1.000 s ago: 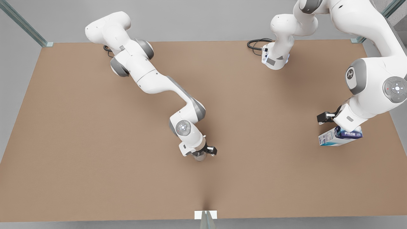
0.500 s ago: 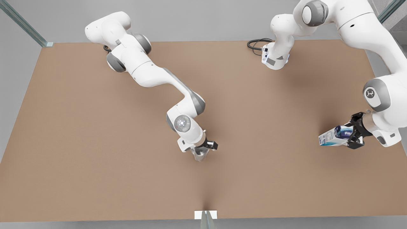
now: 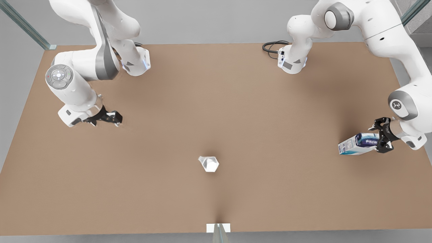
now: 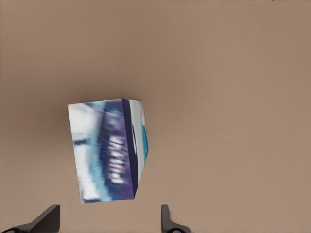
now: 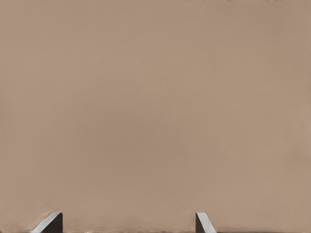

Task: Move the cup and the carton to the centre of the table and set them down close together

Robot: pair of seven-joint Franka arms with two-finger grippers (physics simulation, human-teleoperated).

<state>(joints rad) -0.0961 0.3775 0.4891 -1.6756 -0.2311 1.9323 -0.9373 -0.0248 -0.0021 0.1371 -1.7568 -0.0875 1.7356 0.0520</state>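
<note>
brown matte table (image 3: 236,111), two franka arms mounted on it. left gripper (image 3: 381,139) is the one at the front view's right: its wrist view looks onto the carton (image 4: 109,151), fingers (image 4: 46,221) spread wide apart with bare table between them and the box just ahead of the tips, no contact visible there. in the front view the carton (image 3: 357,144) lies on the table right at that gripper, its blue-purple printed end toward the fingers, white and light blue end pointing away from it toward the table middle; whether the tips touch the box from this angle i can't tell. right gripper (image 3: 107,118) is at the front view's left, also spread open, holding nothing, its wrist view has plain table (image 5: 155,107) between the two fingertips (image 5: 51,223). cup (image 3: 209,163) sits alone on the table, well apart from both grippers, roughly between them and nearer the near table edge than either; whitish-grey, faceted, wider end toward the front view's right. cup and carton are well apart from each other.
</note>
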